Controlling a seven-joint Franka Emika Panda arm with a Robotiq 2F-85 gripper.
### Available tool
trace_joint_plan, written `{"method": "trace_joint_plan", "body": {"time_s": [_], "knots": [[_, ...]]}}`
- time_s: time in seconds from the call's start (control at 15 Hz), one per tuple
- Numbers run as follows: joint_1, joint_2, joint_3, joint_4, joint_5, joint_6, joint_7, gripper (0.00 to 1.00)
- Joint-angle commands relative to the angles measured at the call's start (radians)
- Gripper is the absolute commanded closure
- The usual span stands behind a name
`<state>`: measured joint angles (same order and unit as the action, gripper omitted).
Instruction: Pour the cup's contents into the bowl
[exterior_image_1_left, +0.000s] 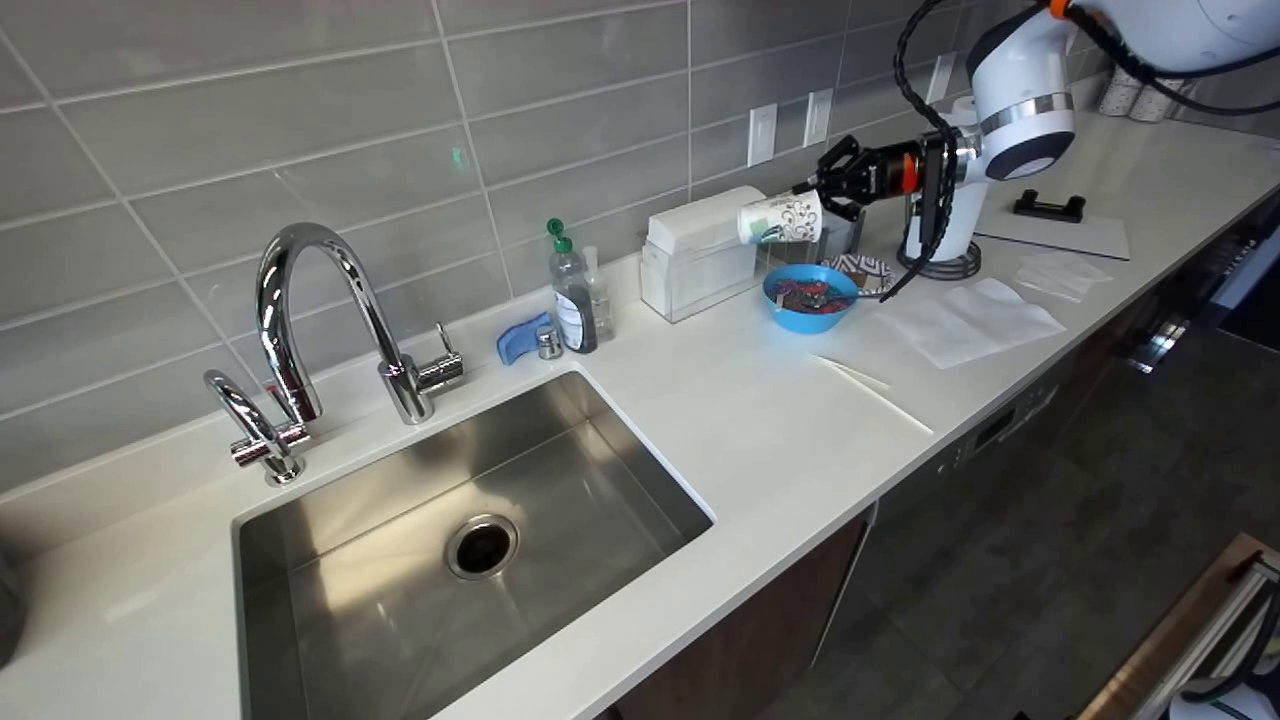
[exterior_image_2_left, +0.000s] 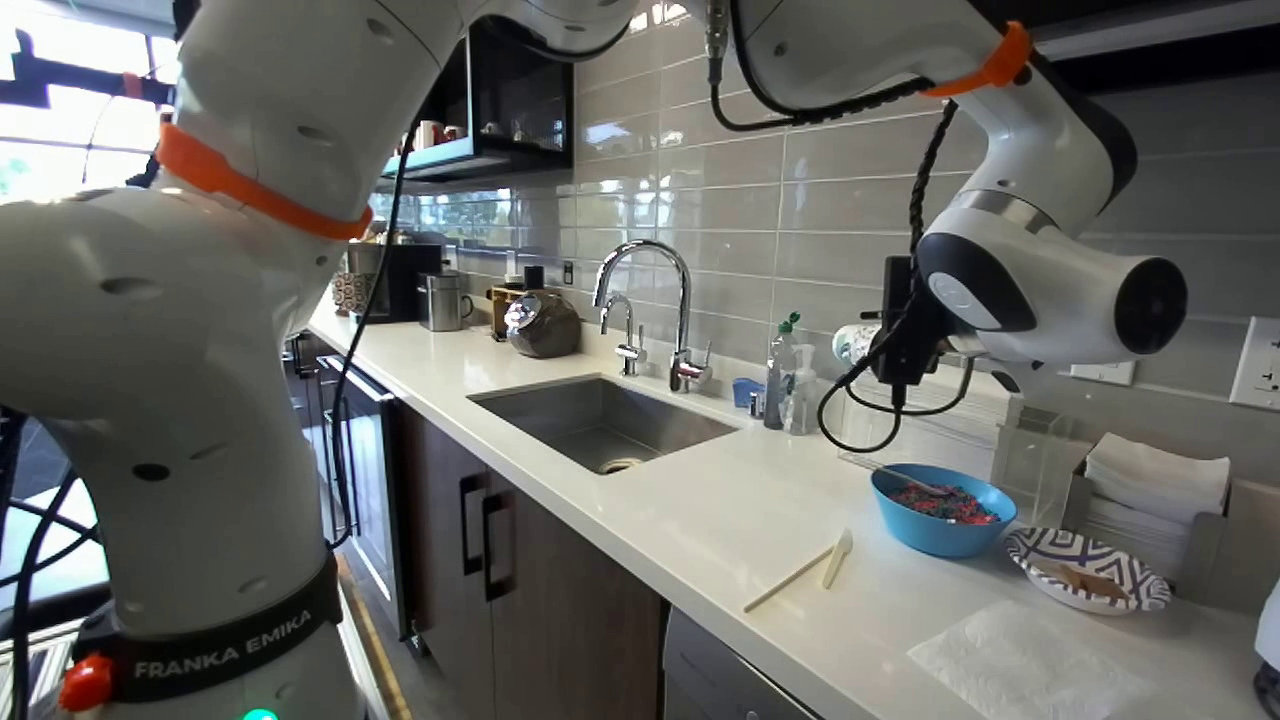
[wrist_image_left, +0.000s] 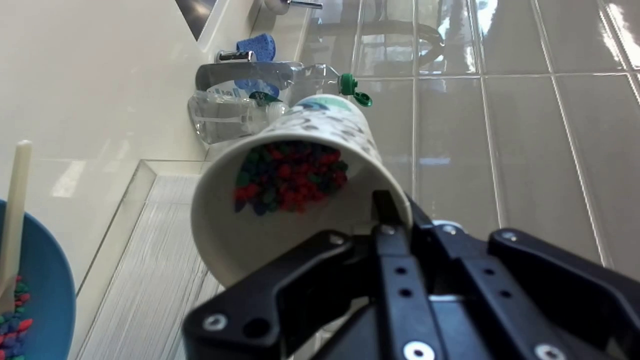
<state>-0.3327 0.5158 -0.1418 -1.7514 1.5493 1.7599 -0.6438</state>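
The white patterned cup (exterior_image_1_left: 780, 219) is held on its side, roughly level, above the counter near the bowl. It also shows in an exterior view (exterior_image_2_left: 852, 342), partly hidden by the gripper. In the wrist view, the cup (wrist_image_left: 327, 122) has its mouth toward the camera, with red, green and dark blue pieces lying inside. My gripper (wrist_image_left: 398, 210) is shut on the cup's rim, one finger inside and one outside. The blue bowl (exterior_image_1_left: 812, 319) stands below, with similar pieces and a utensil in it. It also shows in an exterior view (exterior_image_2_left: 925, 530) and partly in the wrist view (wrist_image_left: 50, 280).
A white boxy container (exterior_image_1_left: 700, 255) stands at the wall beside the bowl. Soap bottles (exterior_image_1_left: 572, 300) and a blue sponge (exterior_image_1_left: 520, 338) are near the sink (exterior_image_1_left: 640, 460). A patterned paper bowl (exterior_image_2_left: 1090, 570), a napkin (exterior_image_2_left: 1020, 660) and pale utensils (exterior_image_2_left: 800, 575) lie around.
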Motion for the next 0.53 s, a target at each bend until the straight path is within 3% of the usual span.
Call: {"method": "trace_joint_plan", "body": {"time_s": [0.0, 0.47], "knots": [[-0.003, 0.034, -0.016, 0.034, 0.013, -0.049, 0.018, 0.99], [-0.055, 0.1, -0.016, 0.053, 0.069, -0.133, 0.012, 0.99]]}}
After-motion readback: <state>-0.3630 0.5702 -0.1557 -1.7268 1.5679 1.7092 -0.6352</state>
